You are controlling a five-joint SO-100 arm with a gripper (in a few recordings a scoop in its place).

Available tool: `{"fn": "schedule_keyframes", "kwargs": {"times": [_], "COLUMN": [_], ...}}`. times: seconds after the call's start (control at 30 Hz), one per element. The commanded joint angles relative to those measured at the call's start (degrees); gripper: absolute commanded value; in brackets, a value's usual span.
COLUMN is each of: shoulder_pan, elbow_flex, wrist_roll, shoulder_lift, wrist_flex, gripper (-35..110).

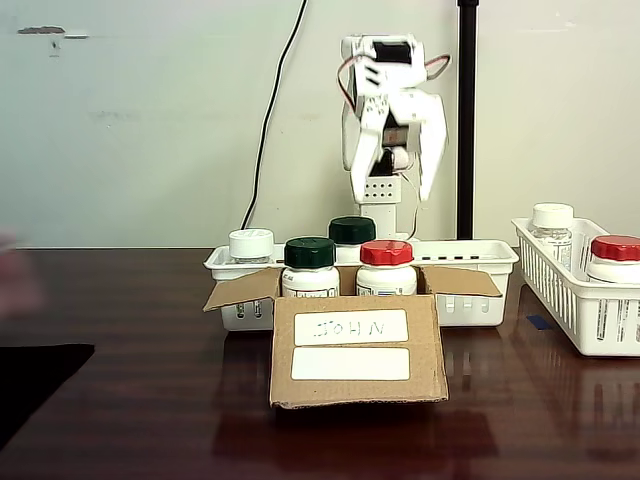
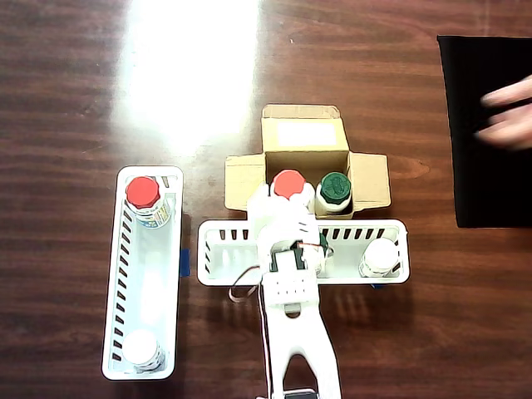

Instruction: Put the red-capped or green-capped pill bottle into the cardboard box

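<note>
White red-capped pill bottle (image 1: 386, 267) stands inside brown cardboard box (image 1: 357, 361); white gripper (image 1: 398, 150) hangs above, empty, fingers apart. Descending could topple it.

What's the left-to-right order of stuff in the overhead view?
A person's blurred hand → black mat → white-capped bottle in the wide basket → cardboard box holding a green-capped bottle, then the pill bottle → long white basket holding a white-capped bottle and a red-capped bottle.
</note>
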Motion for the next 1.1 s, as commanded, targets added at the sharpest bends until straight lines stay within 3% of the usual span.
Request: {"fn": "schedule_keyframes", "kwargs": {"times": [0.0,0.2,0.37,0.5,1.07], "shoulder_pan": [0.62,0.97,0.53,-0.35,-10.55], "elbow_flex": [-0.62,12.04,24.87,31.03,43.07], "wrist_roll": [2.02,5.89,7.12,7.29,1.41], "shoulder_lift": [14.33,30.23,47.99,59.68,79.01], "wrist_flex": [10.63,16.52,22.5,28.48,36.56], "gripper": [41,-6,3,1,0]}}
